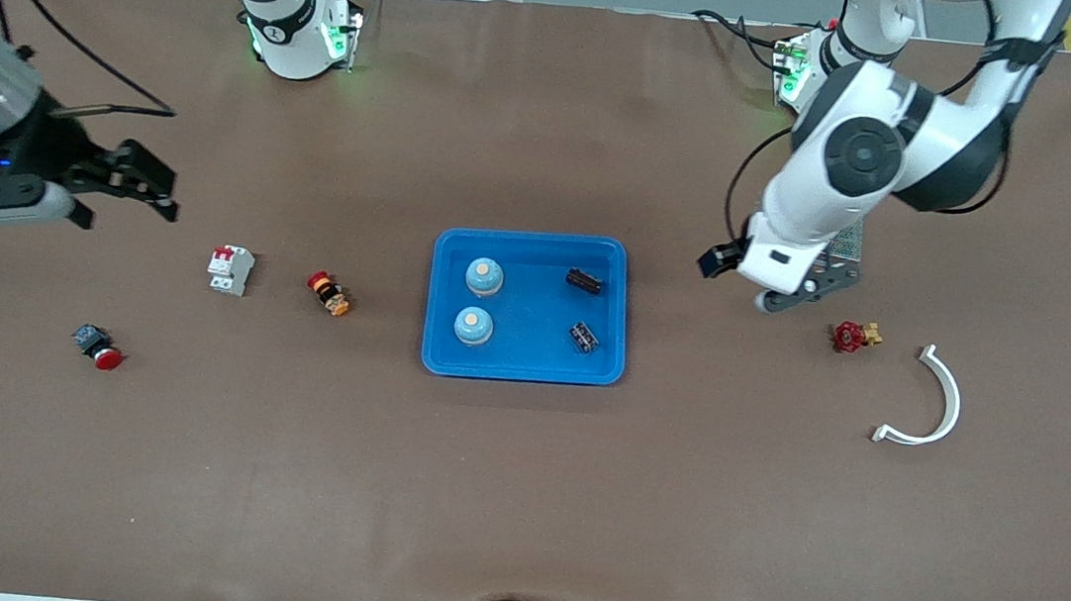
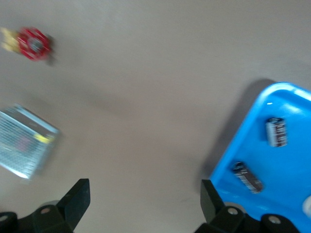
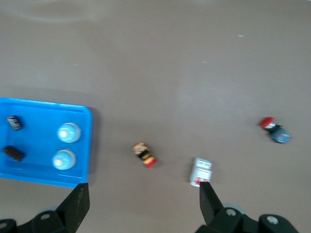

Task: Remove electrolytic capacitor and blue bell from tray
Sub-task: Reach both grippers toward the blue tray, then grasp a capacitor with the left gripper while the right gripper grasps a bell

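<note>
Two white arms with rounded shells and dark grey joint caps, black cables looping along the links. Green lights glowing at the round white bases, one base marked with a black ring. Black angular fingers on each gripper, with small silver screws near the roots.

Tray sitting at frame centre. Two bells standing in its half toward right arm's end, one lower in frame than the other. Two capacitors lying in its other half, likewise stacked in frame.

Toward right arm's end at mid-height: selector switch lying near tray, then circuit breaker; stop button lying lower, farther out.

Toward left arm's end: valve, then curved bracket lying outermost; power supply lying higher in frame than valve.

Right gripper hanging over table near circuit breaker. Left gripper hanging over table between tray and valve.
</note>
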You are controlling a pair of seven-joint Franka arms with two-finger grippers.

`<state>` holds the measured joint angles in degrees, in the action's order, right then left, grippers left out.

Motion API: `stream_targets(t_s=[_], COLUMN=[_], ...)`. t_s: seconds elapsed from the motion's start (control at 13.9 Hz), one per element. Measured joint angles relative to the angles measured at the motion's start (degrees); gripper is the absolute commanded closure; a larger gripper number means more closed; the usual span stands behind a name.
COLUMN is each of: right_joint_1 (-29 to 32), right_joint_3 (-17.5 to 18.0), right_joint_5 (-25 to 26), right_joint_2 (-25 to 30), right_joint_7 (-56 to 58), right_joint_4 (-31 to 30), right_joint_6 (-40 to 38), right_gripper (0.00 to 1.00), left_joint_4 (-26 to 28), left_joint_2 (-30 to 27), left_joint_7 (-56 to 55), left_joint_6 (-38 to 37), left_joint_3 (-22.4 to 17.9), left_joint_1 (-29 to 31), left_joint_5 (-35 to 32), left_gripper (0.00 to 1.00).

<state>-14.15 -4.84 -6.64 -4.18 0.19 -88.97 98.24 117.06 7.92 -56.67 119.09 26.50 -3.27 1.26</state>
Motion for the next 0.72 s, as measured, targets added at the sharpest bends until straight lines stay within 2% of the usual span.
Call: stream_targets(t_s=[0.14, 0.22, 0.43, 0.72], right_joint_1=[-3.02, -4.48, -9.81, -15.17], right_joint_3=[0.04, 0.05, 0.08, 0.09], right_joint_5=[-0.97, -1.15, -1.25, -1.25], right_joint_2=[-1.06, -1.84, -4.57, -8.06], right_joint_7=[-2.41, -4.48, -12.50, -21.17], right_joint_4=[-0.01, -0.02, -0.16, -0.96], right_joint_6=[0.96, 1.69, 4.27, 7.58], right_gripper=[0.00, 0.00, 0.00, 0.00], left_joint_4=[0.03, 0.03, -0.44, -4.92], left_joint_2=[3.51, 5.19, 9.51, 15.54], left_joint_7=[-6.33, -9.19, -18.20, -31.82], left_joint_6=[4.97, 7.13, 12.89, 14.19], left_joint_3=[2.56, 2.84, 2.92, 2.89], left_joint_1=[-0.82, -1.83, -4.90, -8.17], left_joint_5=[0.00, 0.00, 0.00, -2.55], left_gripper=[0.02, 0.07, 0.15, 0.21])
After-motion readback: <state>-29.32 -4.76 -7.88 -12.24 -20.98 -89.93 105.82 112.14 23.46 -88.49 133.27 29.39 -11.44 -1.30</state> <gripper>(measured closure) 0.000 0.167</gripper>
